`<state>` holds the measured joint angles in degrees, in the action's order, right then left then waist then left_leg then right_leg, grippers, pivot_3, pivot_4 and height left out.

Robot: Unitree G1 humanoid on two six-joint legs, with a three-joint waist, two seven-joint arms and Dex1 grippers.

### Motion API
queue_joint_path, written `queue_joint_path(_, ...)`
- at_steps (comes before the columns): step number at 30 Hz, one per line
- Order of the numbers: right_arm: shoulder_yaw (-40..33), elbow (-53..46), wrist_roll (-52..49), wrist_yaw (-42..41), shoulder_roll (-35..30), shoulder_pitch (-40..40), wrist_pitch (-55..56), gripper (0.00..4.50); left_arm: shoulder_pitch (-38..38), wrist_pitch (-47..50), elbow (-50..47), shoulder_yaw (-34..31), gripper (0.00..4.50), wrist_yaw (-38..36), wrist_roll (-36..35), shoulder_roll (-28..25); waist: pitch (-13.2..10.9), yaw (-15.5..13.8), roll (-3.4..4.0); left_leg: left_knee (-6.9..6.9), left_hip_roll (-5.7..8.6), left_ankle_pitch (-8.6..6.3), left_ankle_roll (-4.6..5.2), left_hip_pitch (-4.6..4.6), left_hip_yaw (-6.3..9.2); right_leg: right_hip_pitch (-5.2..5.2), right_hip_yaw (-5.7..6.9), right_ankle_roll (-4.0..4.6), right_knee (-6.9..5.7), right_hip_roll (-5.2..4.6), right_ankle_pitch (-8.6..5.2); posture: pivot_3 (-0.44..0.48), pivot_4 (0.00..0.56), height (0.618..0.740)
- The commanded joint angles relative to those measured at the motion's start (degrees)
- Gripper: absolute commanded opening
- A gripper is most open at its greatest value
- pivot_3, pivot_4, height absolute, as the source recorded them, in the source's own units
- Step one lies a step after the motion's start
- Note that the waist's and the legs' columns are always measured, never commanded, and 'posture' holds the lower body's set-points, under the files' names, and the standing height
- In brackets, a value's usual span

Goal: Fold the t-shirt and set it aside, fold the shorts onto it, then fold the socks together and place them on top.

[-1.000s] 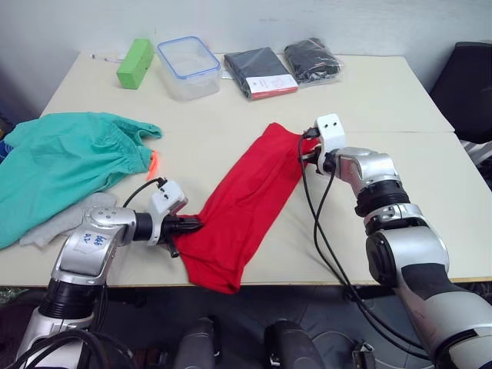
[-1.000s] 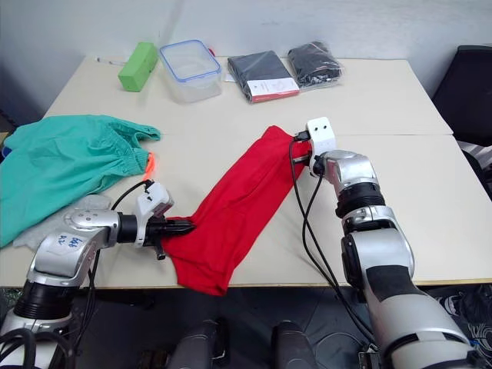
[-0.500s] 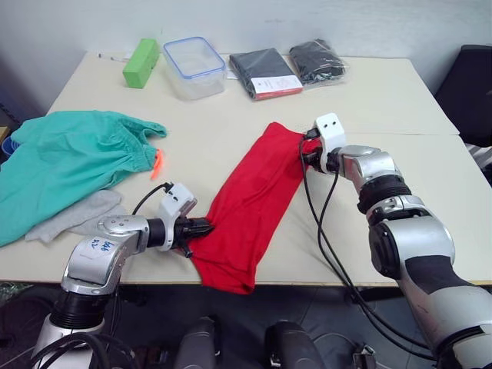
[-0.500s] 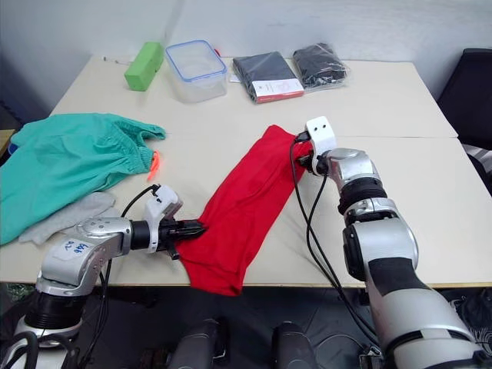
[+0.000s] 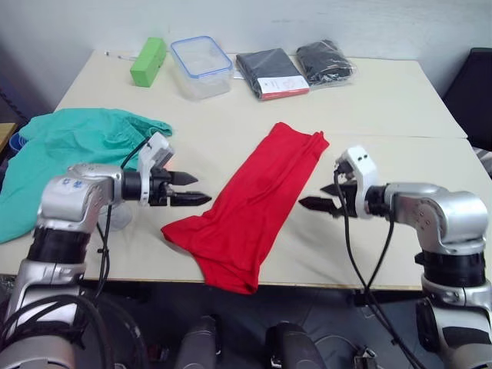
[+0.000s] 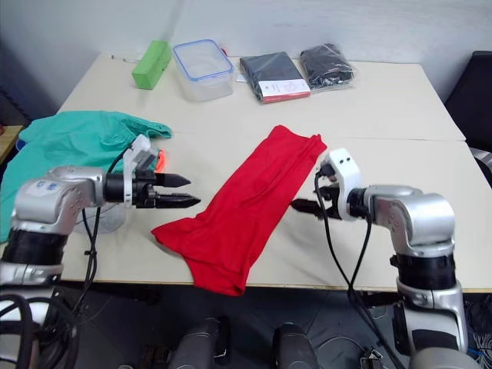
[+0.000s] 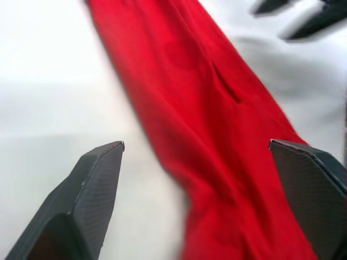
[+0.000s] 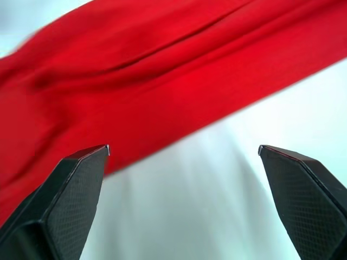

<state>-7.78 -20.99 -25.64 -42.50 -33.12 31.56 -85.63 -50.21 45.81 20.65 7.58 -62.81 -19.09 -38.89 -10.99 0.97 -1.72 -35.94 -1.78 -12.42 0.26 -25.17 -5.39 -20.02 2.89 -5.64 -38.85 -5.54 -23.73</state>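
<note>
while t-shirt (image 5: 254, 204) lies between open claws, shorts (image 5: 69, 154) left.

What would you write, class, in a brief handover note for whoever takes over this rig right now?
Left tool: open, empty, beside the t-shirt's left edge.
Right tool: open, empty, beside its right edge.
T-shirt: lying in a long narrow strip across the table, near end hanging over the front edge.
Shorts: unfolded, far left.
Done: lengthwise fold at most.
Left: finish folding the t-shirt, set it aside, fold the shorts onto it, then the socks on top.
</note>
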Motion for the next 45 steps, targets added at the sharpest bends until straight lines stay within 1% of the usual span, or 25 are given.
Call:
queue_joint_path(1, -2.02, -7.43, -5.24, 0.56, 0.97, -3.36, -6.27, 4.5, -8.86, -7.39, 15.66, 3.13, 4.47, -2.17, 4.49, 5.45, 0.0, -0.49, -0.01, -0.02, 0.02, -0.01, 0.04, -0.02, -0.02, -0.01, -0.01, 0.0, 0.05, 0.03, 0.0, 0.0, 0.15, 0.74)
queue_joint_path(3, -1.58, -8.92, -8.0, 1.12, 2.12, -5.91, -6.87, 4.5, -14.27, -11.46, 25.95, 4.01, 4.47, -2.61, 6.84, 9.91, -0.01, -0.89, -0.02, -0.02, 0.04, -0.04, 0.1, -0.06, -0.11, -0.03, -0.02, 0.0, 0.12, 0.03, 0.0, 0.0, 0.15, 0.74)
queue_joint_path(7, -0.31, -8.11, -10.45, 5.37, 6.67, -6.91, -6.87, 4.5, -20.06, -19.61, 40.66, 4.34, 4.47, -0.82, 11.37, 15.77, -0.01, -0.49, -0.03, 0.0, 0.03, -0.07, 0.15, -0.09, -0.41, -0.22, 0.12, -0.01, 0.12, 0.0, 0.0, 0.0, 0.15, 0.74)
queue_joint_path(11, 0.33, -4.8, -10.44, 10.24, 12.1, -5.98, -6.87, 4.5, -22.3, -23.21, 47.35, 3.02, 4.47, 0.56, 13.68, 18.34, -0.01, 0.35, -0.03, -0.02, -0.04, -0.06, 0.12, -0.05, -0.47, -0.35, 0.13, -0.01, -0.1, -0.07, 0.0, 0.0, 0.15, 0.74)
queue_joint_path(14, -0.01, -3.14, -10.82, 12.84, 14.94, -5.51, -6.87, 4.5, -23.17, -23.86, 49.73, 1.5, 4.47, 1.33, 14.43, 19.33, 0.0, 0.58, -0.05, -0.04, -0.05, -0.04, 0.09, -0.02, -0.44, -0.36, 0.15, -0.01, -0.22, -0.1, 0.0, 0.0, 0.15, 0.74)
queue_joint_path(17, 0.03, -1.25, -11.35, 14.94, 17.73, -4.96, -6.87, 4.5, -23.63, -23.74, 51.11, -0.49, 3.88, 2.45, 14.52, 20.05, 0.05, 0.63, -0.13, -0.06, -0.07, -0.04, 0.09, 0.01, -0.44, -0.35, 0.12, -0.01, -0.26, -0.11, 0.0, 0.0, 0.15, 0.74)
queue_joint_path(20, 1.38, 0.02, -10.77, 16.14, 18.61, -5.44, -6.87, 3.89, -23.44, -24.1, 51.45, -1.23, 2.99, 2.65, 15.44, 20.17, 0.05, 0.67, -0.12, -0.06, -0.08, -0.04, 0.09, 0.01, -0.44, -0.37, 0.12, -0.01, -0.31, -0.11, 0.0, 0.0, 0.15, 0.74)
queue_joint_path(21, 1.68, 0.28, -10.53, 16.45, 18.73, -5.57, -6.87, 3.6, -23.38, -24.06, 51.46, -1.58, 2.72, 2.74, 15.51, 20.19, 0.05, 0.67, -0.13, -0.06, -0.07, -0.04, 0.09, 0.01, -0.45, -0.38, 0.12, -0.01, -0.33, -0.11, 0.0, 0.0, 0.15, 0.74)
queue_joint_path(22, 1.86, 0.41, -10.42, 16.67, 18.78, -5.57, -6.87, 3.12, -23.37, -24.01, 51.49, -1.91, 2.26, 2.75, 15.56, 20.21, 0.05, 0.66, -0.13, -0.06, -0.06, -0.04, 0.09, 0.02, -0.45, -0.38, 0.12, -0.01, -0.34, -0.11, 0.0, 0.0, 0.15, 0.74)
queue_joint_path(23, 1.93, 0.6, -10.33, 16.87, 18.89, -5.37, -6.87, 2.93, -23.38, -23.95, 51.51, -2.23, 2.1, 2.69, 15.61, 20.2, 0.05, 0.64, -0.13, -0.05, -0.06, -0.04, 0.09, 0.01, -0.44, -0.4, 0.12, -0.01, -0.37, -0.11, 0.0, 0.0, 0.15, 0.74)
queue_joint_path(24, 1.84, 0.71, -10.33, 17.04, 19.04, -5.16, -6.87, 2.6, -23.36, -23.9, 51.47, -2.47, 1.81, 2.56, 15.69, 20.19, 0.05, 0.65, -0.13, -0.05, -0.06, -0.04, 0.08, 0.01, -0.43, -0.41, 0.12, -0.01, -0.38, -0.11, 0.0, 0.0, 0.15, 0.74)
queue_joint_path(25, 1.74, 0.81, -10.31, 17.16, 19.19, -4.93, -6.87, 2.44, -23.34, -23.83, 51.4, -2.66, 1.63, 2.41, 15.77, 20.17, 0.05, 0.67, -0.13, -0.04, -0.06, -0.04, 0.08, 0.01, -0.44, -0.42, 0.11, -0.01, -0.39, -0.11, 0.0, 0.0, 0.15, 0.74)
queue_joint_path(27, 2.21, 1.14, -9.83, 17.44, 18.99, -4.5, -5.76, 1.81, -23.29, -23.65, 51.19, -3.02, 1.05, 2.05, 16.03, 20.13, 0.05, 0.68, -0.13, -0.04, -0.06, -0.05, 0.08, 0.0, -0.45, -0.45, 0.12, -0.01, -0.41, -0.11, 0.0, 0.0, 0.15, 0.74)
queue_joint_path(29, 3.34, 1.52, -9.03, 17.7, 18.0, -4.41, -3.87, 1.02, -23.15, -23.57, 50.91, -3.18, 0.43, 1.67, 16.33, 20.09, 0.05, 0.68, -0.13, -0.04, -0.05, -0.05, 0.08, 0.0, -0.45, -0.49, 0.13, -0.01, -0.51, -0.09, 0.0, 0.0, 0.15, 0.74)
queue_joint_path(30, 4.02, 1.59, -8.97, 17.4, 17.19, -4.48, -3.12, 0.74, -23.06, -23.55, 50.79, -3.22, 0.13, 1.51, 16.45, 20.04, 0.05, 0.67, -0.13, -0.04, -0.04, -0.05, 0.08, 0.0, -0.45, -0.51, 0.13, -0.01, -0.56, -0.09, 0.0, 0.0, 0.15, 0.74)
queue_joint_path(31, 4.39, 1.62, -9.06, 16.97, 16.52, -4.57, -2.57, 0.41, -22.97, -23.55, 50.69, -3.26, 0.0, 1.41, 16.56, 19.99, 0.05, 0.68, -0.13, -0.04, -0.03, -0.05, 0.08, -0.01, -0.46, -0.54, 0.12, -0.01, -0.58, -0.09, 0.0, 0.0, 0.15, 0.74)
queue_joint_path(33, 4.26, 1.79, -9.55, 16.25, 15.56, -4.41, -2.24, 0.05, -22.75, -23.63, 50.53, -3.22, 0.0, 1.52, 16.94, 19.8, 0.05, 0.65, -0.13, -0.05, -0.02, -0.05, 0.08, -0.01, -0.46, -0.55, 0.13, -0.01, -0.58, -0.09, 0.0, 0.0, 0.15, 0.74)
queue_joint_path(37, 3.59, 2.27, -10.62, 14.63, 13.54, -3.81, -1.73, 0.05, -22.27, -22.56, 50.5, -3.36, 0.0, 1.74, 17.51, 19.51, 0.05, 0.59, -0.13, -0.05, -0.01, -0.05, 0.08, -0.03, -0.46, -0.55, 0.13, -0.01, -0.58, -0.09, 0.0, 0.0, 0.15, 0.74)
queue_joint_path(39, 3.31, 3.0, -11.3, 13.01, 11.42, -2.88, -1.44, 0.05, -21.77, -22.78, 50.08, -3.59, 0.0, 2.02, 17.6, 19.16, 0.05, 0.57, -0.13, -0.06, 0.01, -0.05, 0.08, -0.03, -0.45, -0.54, 0.14, -0.01, -0.58, -0.09, 0.0, 0.0, 0.15, 0.74)
queue_joint_path(42, 3.91, 4.97, -11.98, 10.13, 7.47, -1.36, -0.29, 0.05, -21.06, -22.66, 49.06, -4.41, 0.0, 3.11, 17.24, 18.6, 0.05, 0.57, -0.13, -0.07, 0.02, -0.05, 0.09, -0.04, -0.45, -0.55, 0.14, -0.01, -0.58, -0.1, 0.0, 0.0, 0.15, 0.74)
queue_joint_path(45, 6.56, 8.26, -12.07, 5.46, 2.01, 0.53, 2.52, 0.05, -19.8, -21.17, 45.89, -5.18, 0.0, 3.16, 16.48, 18.06, 0.03, 0.58, -0.15, -0.09, 0.02, -0.05, 0.09, -0.07, -0.45, -0.56, 0.14, -0.01, -0.58, -0.11, 0.0, 0.0, 0.15, 0.74)
